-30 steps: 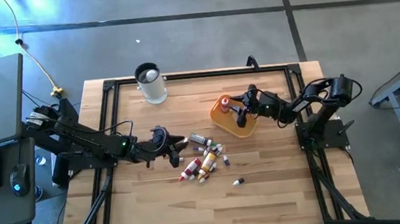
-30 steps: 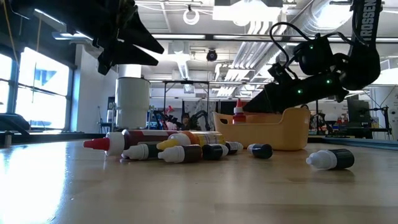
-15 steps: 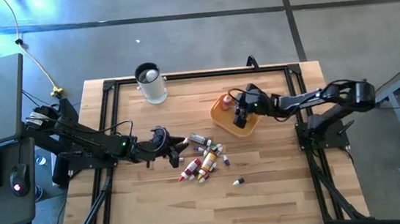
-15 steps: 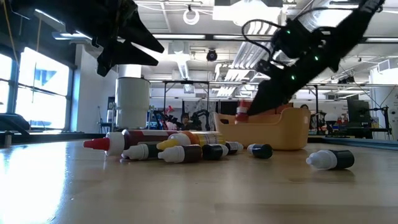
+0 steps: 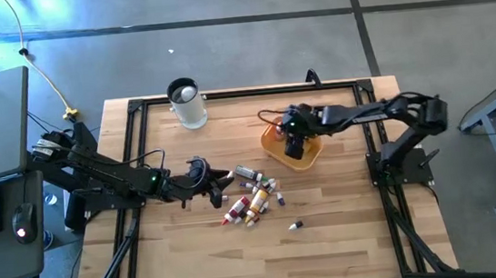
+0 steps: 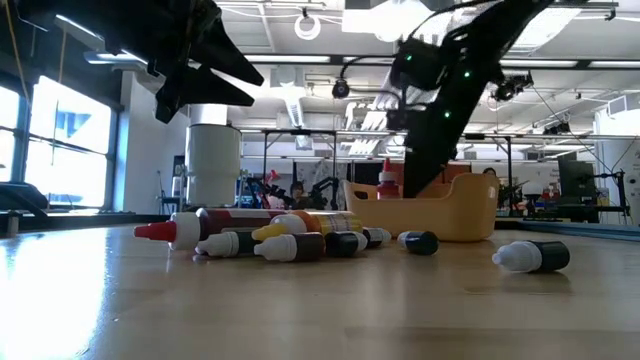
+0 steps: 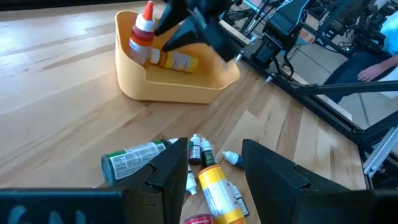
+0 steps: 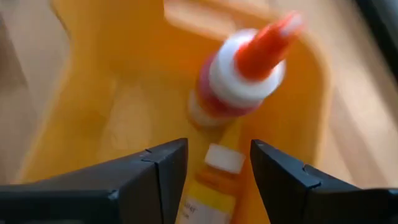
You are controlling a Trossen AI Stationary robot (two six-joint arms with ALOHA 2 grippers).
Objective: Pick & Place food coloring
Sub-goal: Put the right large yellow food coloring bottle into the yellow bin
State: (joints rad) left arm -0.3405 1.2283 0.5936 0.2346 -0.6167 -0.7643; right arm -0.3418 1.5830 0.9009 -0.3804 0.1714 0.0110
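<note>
The right gripper [image 5: 294, 132] hangs over the orange-yellow tray [image 5: 273, 147], right of the table's centre, with its jaws part open and nothing between them. In the right wrist view the open fingers [image 8: 155, 177] frame 2 bottles already in the tray: a red-capped bottle [image 8: 245, 65] leaning on the wall and a yellow bottle [image 8: 208, 186] lying on the floor. That reads as a drop-off point, so the tray is probably where the food coloring is being collected.

The rest of the food coloring [image 5: 252, 198] lies in a loose heap on the table [image 5: 347, 221], nearer than the tray and to its left, with 1 stray bottle [image 5: 295, 227] apart on the near side. The left gripper [image 5: 219, 186] hovers just left of that heap, jaws part open and empty, aimed at the bottles [image 7: 214, 183]. It looks placed for a pick from that side. A white canister [image 5: 187, 104] stands at the far left, away from the work.
</note>
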